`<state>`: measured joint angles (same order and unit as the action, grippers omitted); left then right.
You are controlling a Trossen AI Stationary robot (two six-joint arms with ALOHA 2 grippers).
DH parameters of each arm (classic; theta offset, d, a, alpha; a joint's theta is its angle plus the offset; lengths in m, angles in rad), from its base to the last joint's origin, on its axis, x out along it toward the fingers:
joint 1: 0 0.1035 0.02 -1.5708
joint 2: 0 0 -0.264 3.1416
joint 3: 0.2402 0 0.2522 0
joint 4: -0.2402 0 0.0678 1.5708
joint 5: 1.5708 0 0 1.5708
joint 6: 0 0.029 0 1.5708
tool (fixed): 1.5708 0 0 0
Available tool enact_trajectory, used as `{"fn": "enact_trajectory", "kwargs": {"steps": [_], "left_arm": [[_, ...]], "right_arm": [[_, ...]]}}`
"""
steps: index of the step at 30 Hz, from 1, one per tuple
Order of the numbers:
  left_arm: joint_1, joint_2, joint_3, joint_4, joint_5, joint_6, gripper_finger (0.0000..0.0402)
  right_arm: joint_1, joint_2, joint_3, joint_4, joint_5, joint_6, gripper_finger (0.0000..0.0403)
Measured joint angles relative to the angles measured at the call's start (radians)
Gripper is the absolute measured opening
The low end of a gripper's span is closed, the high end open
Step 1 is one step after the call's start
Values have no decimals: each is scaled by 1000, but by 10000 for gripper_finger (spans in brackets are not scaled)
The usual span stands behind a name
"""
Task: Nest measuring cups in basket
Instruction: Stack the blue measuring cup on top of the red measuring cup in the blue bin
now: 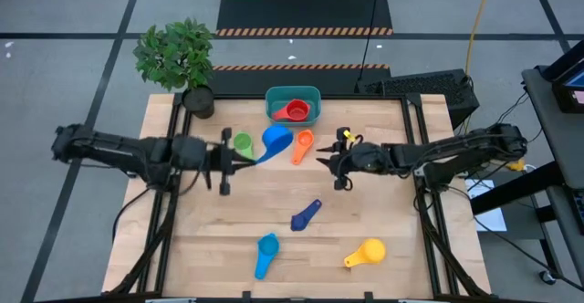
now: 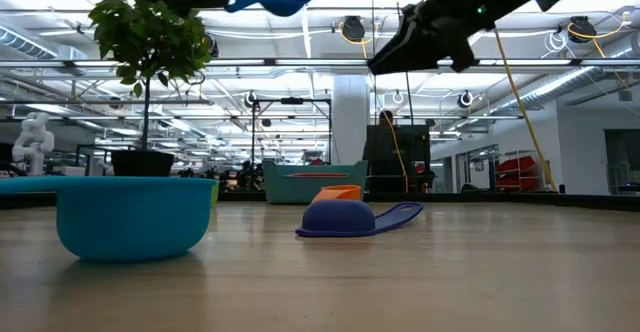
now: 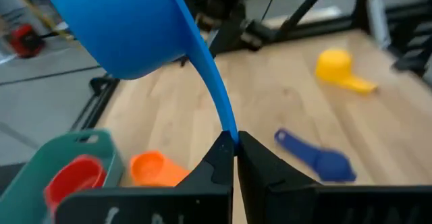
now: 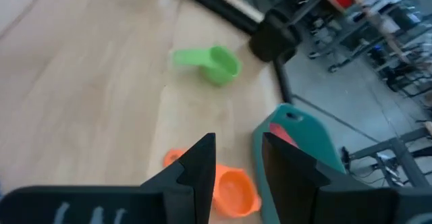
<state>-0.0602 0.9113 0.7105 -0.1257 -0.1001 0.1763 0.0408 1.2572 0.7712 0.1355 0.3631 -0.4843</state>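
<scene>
The left gripper [image 3: 235,146] has its fingers pressed together on the tip of the handle of a light blue cup [image 3: 128,21], whose bowl hangs in the air left of centre in the high view, below the basket [image 1: 293,96]. The right gripper [image 4: 237,160] stands partly open with nothing between its fingers, right of centre in the high view, above the table.

The teal basket sits at the upper middle of the table with the red cup [image 1: 295,112] inside it. Just below it lie the orange cup [image 1: 302,145] and, to the left, the green cup [image 1: 242,142]. The dark blue cup [image 1: 306,215] rests bowl-down below centre, a second light blue cup [image 1: 265,251] lies near the bottom edge, and the yellow cup [image 1: 367,252] lies at lower right.

The table [image 1: 392,203] is pale, jointed wood planking. A potted plant [image 1: 178,57] in a black pot stands at its upper left corner. Beyond the table the floor is grey, with black mats edged in orange stripes at the top. The low view shows a large hall with ceiling lights, pipes and a white pillar. No writing can be read.
</scene>
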Motion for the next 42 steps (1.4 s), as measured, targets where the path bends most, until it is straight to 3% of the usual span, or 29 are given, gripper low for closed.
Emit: {"fn": "enact_trajectory", "kwargs": {"steps": [4,13,19,22,27,31,38,42], "left_arm": [[159,41,0,111,211,7,4],[433,229,0,356,571,-91,4],[540,386,0,541,761,-174,7],[567,446,0,589,838,-182,4],[592,512,0,603,849,-160,8],[613,538,0,601,847,-139,4],[623,543,0,598,832,-125,5],[623,543,0,580,832,-122,4]], "right_arm": [[-41,-11,0,60,1,-32,114],[-135,-77,0,76,28,-138,114],[-266,-107,0,100,16,-51,115],[-350,-140,0,75,-103,32,115],[-484,-140,83,-109,-288,153,115],[-574,-77,191,-206,-546,238,115],[-726,69,343,-253,-899,333,115],[-747,171,420,-286,-1025,384,122]]}}
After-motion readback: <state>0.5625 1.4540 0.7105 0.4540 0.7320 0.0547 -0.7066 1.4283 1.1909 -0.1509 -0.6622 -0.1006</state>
